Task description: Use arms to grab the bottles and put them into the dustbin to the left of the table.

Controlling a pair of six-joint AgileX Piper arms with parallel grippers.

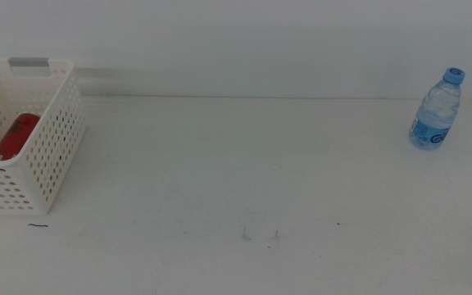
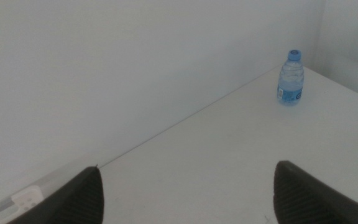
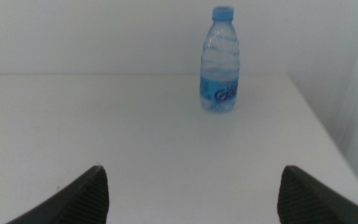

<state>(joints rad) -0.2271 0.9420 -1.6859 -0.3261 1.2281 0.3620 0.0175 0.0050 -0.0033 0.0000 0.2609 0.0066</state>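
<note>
A clear water bottle [image 1: 437,110] with a blue cap and blue label stands upright at the table's far right, near the back edge. The same water bottle [image 3: 219,62] stands ahead of my right gripper [image 3: 191,202], whose jaws are spread wide with nothing between them. From the left wrist view the water bottle [image 2: 291,78] is far off, and my left gripper [image 2: 188,202] is open and empty too. Neither arm shows in the middle view. The white perforated dustbin [image 1: 52,139] stands at the table's left, with a red can [image 1: 15,136] lying inside it.
The white table [image 1: 236,180] has a few small dark specks near its front. A pale wall runs behind the table's back edge. The table's right edge lies just past the bottle.
</note>
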